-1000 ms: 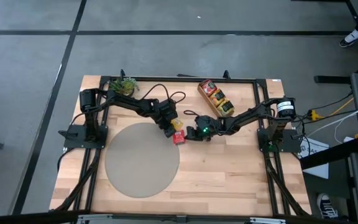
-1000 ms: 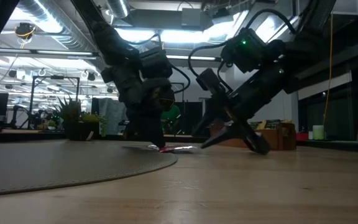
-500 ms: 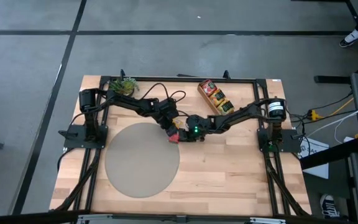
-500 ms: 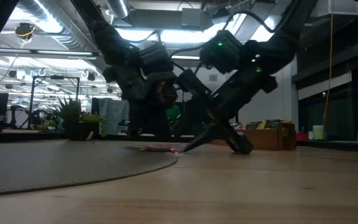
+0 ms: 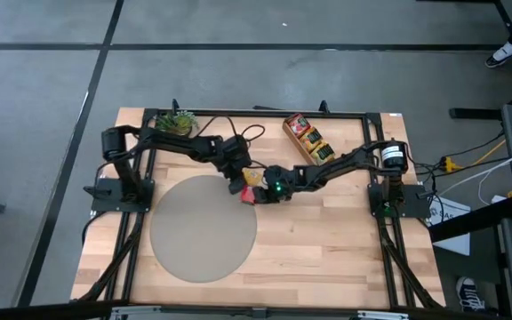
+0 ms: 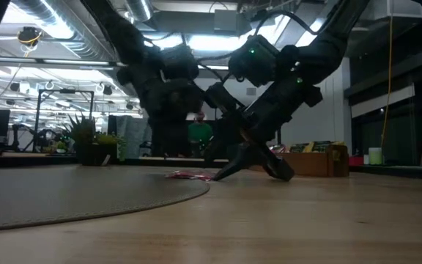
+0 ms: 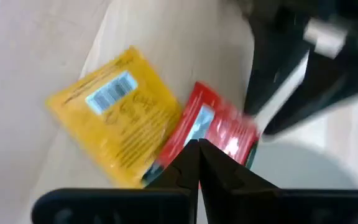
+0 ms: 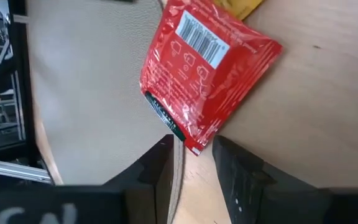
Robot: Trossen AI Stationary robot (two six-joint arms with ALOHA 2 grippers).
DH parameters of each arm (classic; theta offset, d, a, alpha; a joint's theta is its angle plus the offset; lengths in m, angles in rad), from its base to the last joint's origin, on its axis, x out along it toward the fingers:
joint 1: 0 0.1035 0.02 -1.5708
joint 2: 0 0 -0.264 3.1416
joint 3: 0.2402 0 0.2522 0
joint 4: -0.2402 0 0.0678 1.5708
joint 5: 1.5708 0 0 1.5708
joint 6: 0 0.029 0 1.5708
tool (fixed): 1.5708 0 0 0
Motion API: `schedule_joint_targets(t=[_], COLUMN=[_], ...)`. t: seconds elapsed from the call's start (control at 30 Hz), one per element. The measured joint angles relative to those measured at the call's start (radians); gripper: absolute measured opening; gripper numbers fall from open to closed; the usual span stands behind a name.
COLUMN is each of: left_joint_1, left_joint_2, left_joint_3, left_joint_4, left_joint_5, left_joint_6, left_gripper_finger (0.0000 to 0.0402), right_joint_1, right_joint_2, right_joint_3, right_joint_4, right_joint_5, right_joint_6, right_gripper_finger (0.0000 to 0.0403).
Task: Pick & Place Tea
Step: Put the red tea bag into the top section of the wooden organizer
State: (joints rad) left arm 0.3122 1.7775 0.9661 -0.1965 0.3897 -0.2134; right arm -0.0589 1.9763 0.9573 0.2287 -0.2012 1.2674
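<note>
A red tea sachet [image 8: 204, 68] lies flat across the rim of the round grey mat [image 5: 203, 227], partly on the wood. A yellow tea sachet [image 7: 114, 115] lies flat just beyond it. My left gripper [image 7: 197, 152] is shut and hangs a little above the red sachet [image 7: 219, 127], clear of it. My right gripper [image 8: 194, 165] is open and low on the table on the red sachet's right. Its two fingers stand on either side of the sachet's near corner [image 8: 194, 144]. In the high view the two grippers [image 5: 241, 184] [image 5: 262, 190] nearly meet over the sachets.
A long wooden tray [image 5: 308, 140] with more sachets lies at the far middle of the table. A small potted plant [image 5: 176, 122] stands at the far left. The mat covers the table's near left, and bare wood [image 5: 345, 240] lies to the near right.
My right gripper has slid toward the table's left, up to the red sachet, still open. My left gripper, which stood with its shut tips down on the red sachet, has risen off it and rolled a little. The sachets stay flat, but the red one has shifted a little to the left.
</note>
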Motion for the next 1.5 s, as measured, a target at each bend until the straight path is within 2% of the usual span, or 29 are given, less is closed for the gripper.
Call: schedule_joint_targets(t=[0.2,0.47,0.77,1.1,1.27,1.37,1.5], left_joint_1=[-0.043,-0.131,-0.119,-0.105,-0.099,-0.092,-0.091], left_joint_2=[-0.067,-0.068,-0.014,0.040,0.073,0.077,0.080], left_joint_3=[0.000,0.000,0.000,0.001,0.005,0.003,0.001], left_joint_4=[-0.096,-0.092,-0.057,-0.061,-0.032,-0.008,0.038], left_joint_5=[-0.038,-0.155,-0.215,-0.182,-0.151,-0.118,-0.117], left_joint_6=[0.235,0.355,0.351,0.317,0.246,0.210,0.159], left_gripper_finger=[0.0002,0.0002,0.0002,0.0002,0.0002,0.0002,0.0002], right_joint_1=[-0.002,0.037,0.099,0.121,0.113,0.111,0.101], right_joint_2=[-0.038,-0.112,-0.118,-0.119,-0.119,-0.119,-0.115], right_joint_3=[-0.005,-0.004,-0.002,-0.002,-0.002,-0.002,-0.002], right_joint_4=[-0.009,-0.007,-0.016,-0.046,-0.151,-0.190,-0.198], right_joint_5=[0.094,0.152,0.175,0.305,0.298,0.273,0.252], right_joint_6=[-0.079,-0.122,-0.126,-0.090,-0.037,-0.038,-0.034], right_gripper_finger=[0.0119,0.0107,0.0076,0.0067,0.0067,0.0075,0.0111])
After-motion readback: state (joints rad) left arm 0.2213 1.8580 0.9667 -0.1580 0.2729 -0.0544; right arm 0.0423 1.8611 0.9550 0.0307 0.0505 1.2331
